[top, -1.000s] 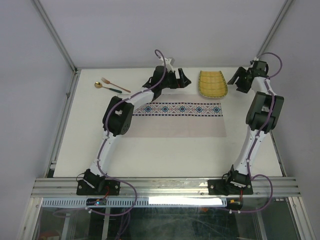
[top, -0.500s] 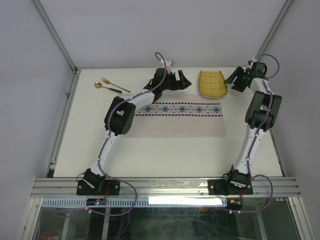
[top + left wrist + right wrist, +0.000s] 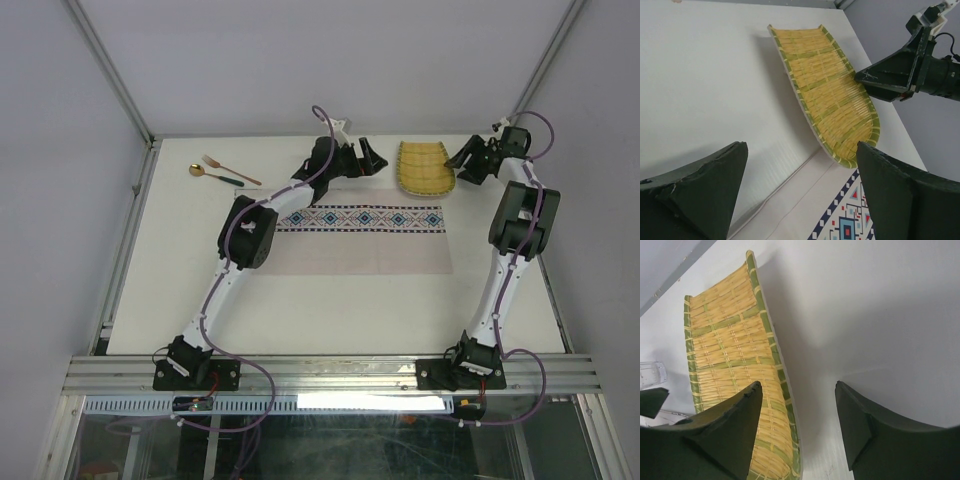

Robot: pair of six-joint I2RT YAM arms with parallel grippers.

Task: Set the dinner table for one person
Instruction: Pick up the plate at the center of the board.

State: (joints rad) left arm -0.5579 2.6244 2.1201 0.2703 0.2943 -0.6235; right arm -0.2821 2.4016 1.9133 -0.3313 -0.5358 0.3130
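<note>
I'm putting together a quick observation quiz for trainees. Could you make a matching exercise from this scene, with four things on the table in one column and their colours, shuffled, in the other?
Things:
1. woven tray
2. placemat
3. spoon
4. fork

Colours:
A. gold bowl, dark green handle
B. yellow weave, green border
C. copper-coloured throughout
D. pale cloth, blue-red patterned band

Pairs: 1-B, 2-D, 3-A, 4-C

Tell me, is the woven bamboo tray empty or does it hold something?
Empty: the left wrist view shows only bare weave across the woven tray.
</note>
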